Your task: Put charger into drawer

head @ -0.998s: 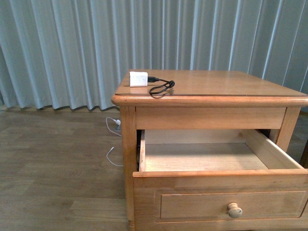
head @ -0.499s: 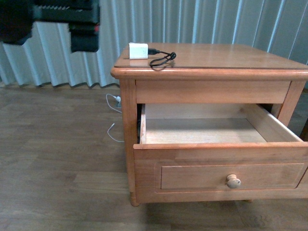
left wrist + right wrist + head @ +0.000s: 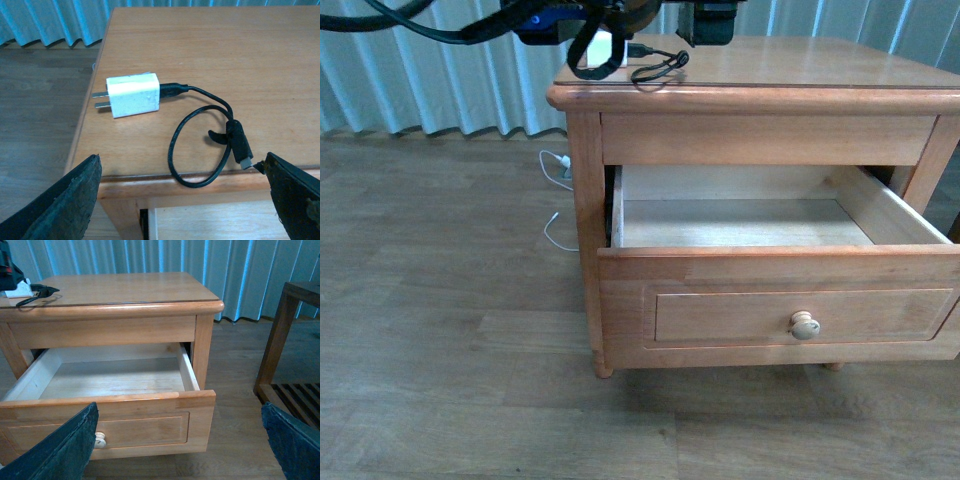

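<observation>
Left arm (image 3: 630, 10) black, blue housing (image 3: 548, 20) (black cables (image 3: 415, 28) looping); 2 dark fingers (image 3: 65, 200).

Probably a bedroom: wooden nightstand (image 3: 820, 65), pleated curtains (image 3: 420, 90), plank floor (image 3: 440, 350).

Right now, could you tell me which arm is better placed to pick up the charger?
Left. The left claw, open, is aimed at the charger on the nightstand top; the right claw faces the open drawer, away from it.

Even, soft light; sharp views, claw tips perhaps slightly blurred.
</observation>
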